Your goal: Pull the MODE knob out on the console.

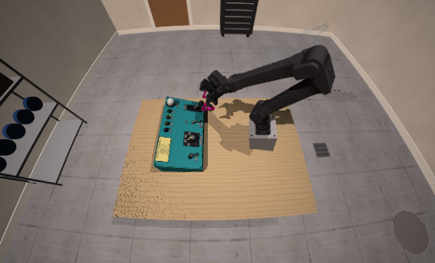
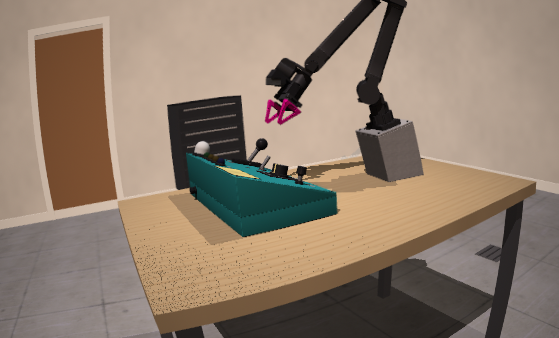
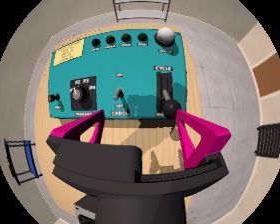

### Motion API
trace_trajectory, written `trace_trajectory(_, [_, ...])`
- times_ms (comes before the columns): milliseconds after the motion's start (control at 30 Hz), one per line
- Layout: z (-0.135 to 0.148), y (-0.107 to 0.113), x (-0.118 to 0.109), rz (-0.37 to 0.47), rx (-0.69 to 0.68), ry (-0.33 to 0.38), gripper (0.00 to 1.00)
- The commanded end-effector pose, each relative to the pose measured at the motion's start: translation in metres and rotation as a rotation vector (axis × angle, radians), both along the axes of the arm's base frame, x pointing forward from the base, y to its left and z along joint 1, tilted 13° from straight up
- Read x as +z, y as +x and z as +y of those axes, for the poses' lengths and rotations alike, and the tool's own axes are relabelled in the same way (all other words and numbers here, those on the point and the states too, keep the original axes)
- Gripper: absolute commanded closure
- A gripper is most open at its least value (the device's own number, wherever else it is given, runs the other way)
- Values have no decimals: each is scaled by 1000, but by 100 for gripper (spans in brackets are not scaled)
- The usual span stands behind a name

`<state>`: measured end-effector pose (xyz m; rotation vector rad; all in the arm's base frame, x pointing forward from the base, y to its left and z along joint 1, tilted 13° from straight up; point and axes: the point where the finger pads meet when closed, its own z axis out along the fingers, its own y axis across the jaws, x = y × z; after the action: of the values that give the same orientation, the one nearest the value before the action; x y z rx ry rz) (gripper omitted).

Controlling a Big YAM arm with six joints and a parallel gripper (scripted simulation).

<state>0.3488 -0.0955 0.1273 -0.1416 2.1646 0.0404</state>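
Teal console [image 2: 279, 200] is sitting on my wooden table [image 2: 359, 240], sloped face up, with the arm's grey pedestal [image 2: 396, 155] further right on the same table. My gripper [image 2: 281, 111] hangs in the air above the console's far end, well clear of everything, with both magenta fingers spread as wide as they go and nothing between them.

From the wrist cam I'm looking down on the panel. Closest to me there's a black lever with a ball top [image 3: 169, 106] riding in a slot on the right side, a small toggle [image 3: 119, 95] in the middle, and a black rotary selector [image 3: 79, 95] on a dark plate to the left. Along the far edge there's a row of dark round controls [image 3: 119, 40], a white ball knob [image 3: 165, 36] at the right end of that row, and a yellow label [image 3: 68, 51] at the left end.

Honest bit: the lettering on the panel is too blurry for me to read, so I can't tell which of these is the MODE knob. The black ball lever sticks up the most in the exterior view.

In the top view the gripper lines up over the corner of the console near the ball lever, not touching it. Console looks flat on the table, not tilted.
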Motion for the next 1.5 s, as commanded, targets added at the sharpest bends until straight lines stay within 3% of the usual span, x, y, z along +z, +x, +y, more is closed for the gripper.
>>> trace_trajectory(0, [-11, 19, 29, -45, 4, -28, 0])
trace_trajectory(67, [-5, 10, 19, -40, 0, -20, 0])
trace_trajectory(300, [-8, 9, 27, -48, -3, -27, 0])
trace_trajectory(567, [-12, 6, 48, -65, -3, -42, 0])
trace_trajectory(1267, [-12, -33, 108, -67, -2, -51, 0])
trace_trajectory(1467, [-14, -35, 108, -47, -2, -38, 0])
